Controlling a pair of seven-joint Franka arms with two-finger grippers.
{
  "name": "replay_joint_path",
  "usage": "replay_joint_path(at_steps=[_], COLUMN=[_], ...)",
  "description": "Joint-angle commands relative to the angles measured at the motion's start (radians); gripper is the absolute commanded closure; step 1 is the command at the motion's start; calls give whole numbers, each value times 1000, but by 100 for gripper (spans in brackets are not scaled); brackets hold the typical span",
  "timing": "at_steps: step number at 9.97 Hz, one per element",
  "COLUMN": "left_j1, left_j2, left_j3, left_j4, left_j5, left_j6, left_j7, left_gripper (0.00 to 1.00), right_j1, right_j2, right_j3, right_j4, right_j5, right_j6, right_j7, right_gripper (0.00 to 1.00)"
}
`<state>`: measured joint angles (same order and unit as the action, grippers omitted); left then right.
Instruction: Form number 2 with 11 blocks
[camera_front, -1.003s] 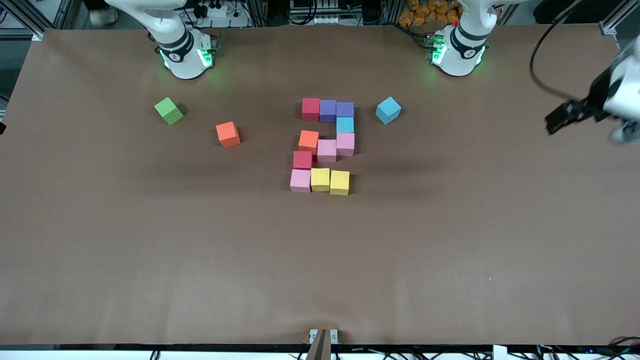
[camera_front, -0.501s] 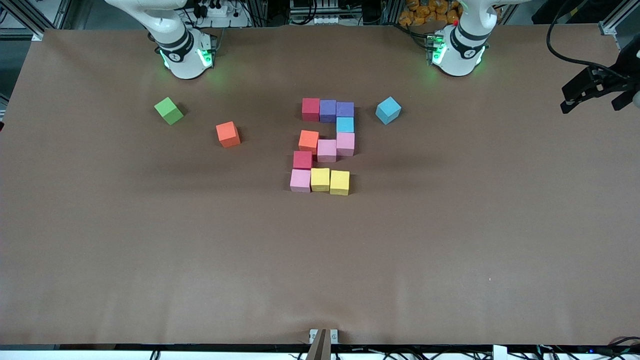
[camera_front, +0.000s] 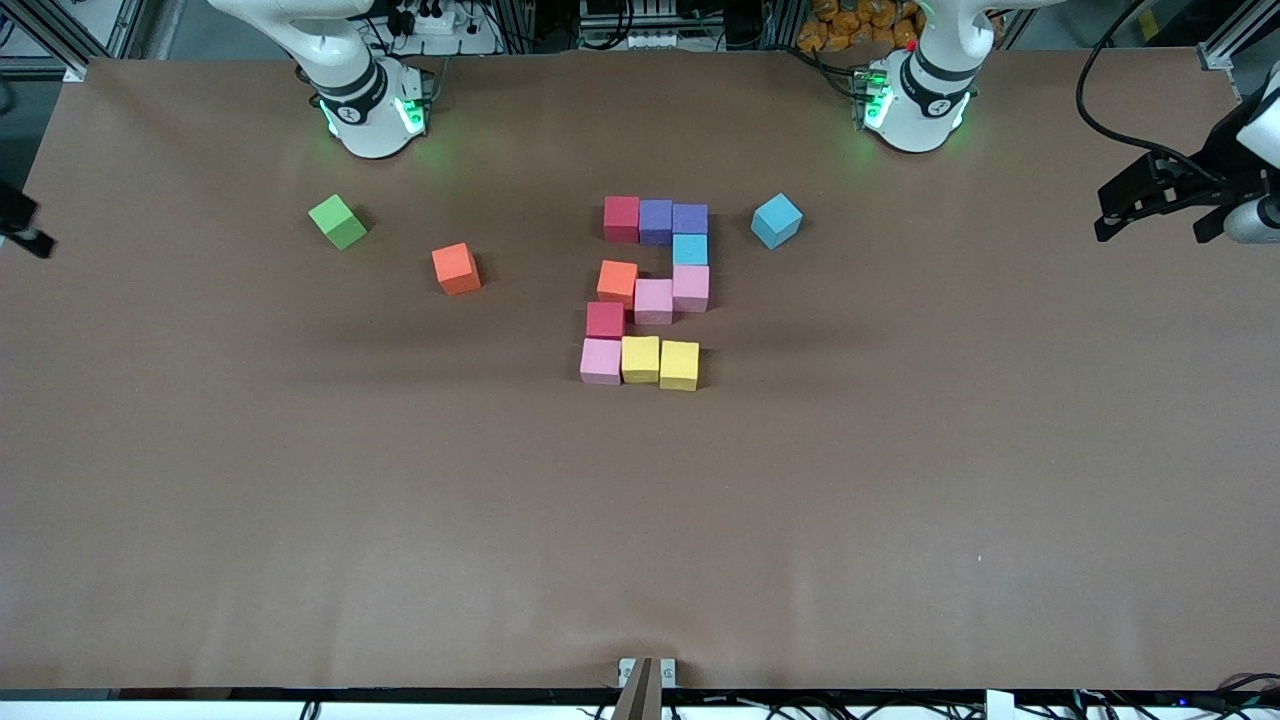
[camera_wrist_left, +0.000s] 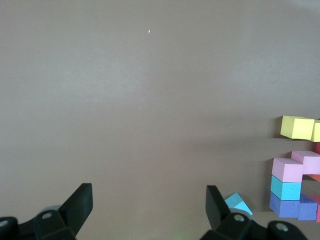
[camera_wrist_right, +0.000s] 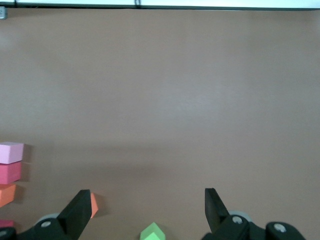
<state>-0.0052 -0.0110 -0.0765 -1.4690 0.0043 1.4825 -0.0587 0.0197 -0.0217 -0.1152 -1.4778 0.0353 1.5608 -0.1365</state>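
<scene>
Blocks sit mid-surface, eleven of them touching in a figure 2, so the shape looks finished. Three spare cubes lie apart: a blue cube toward the left arm's end, an orange cube and a green cube toward the right arm's end. The left gripper hangs over its end of the surface, fingers apart and empty. The right gripper waits likewise, spread and empty. Neither arm is close to the figure.

Both Franka arms wait pulled back at their own ends of the table, left gripper and right gripper raised above the table's edges, each with fingers spread wide and holding nothing.
</scene>
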Motion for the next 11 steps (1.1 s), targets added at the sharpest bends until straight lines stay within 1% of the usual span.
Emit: replay_joint_path(at_steps=[1, 11], left_j1=[5, -1], left_j2=[8, 8], left_j3=[7, 6], left_j4=[26, 24], left_j5=[-26, -17], left_j6=[-13, 5], left_j7=[27, 22], left_gripper=[0, 0], right_j1=[63, 72], right_j2=[26, 34], right_j3=[2, 2], right_j4=[17, 22], right_j5=[-12, -11], right_j6=[-22, -22], right_j7=[29, 20], right_gripper=[0, 0])
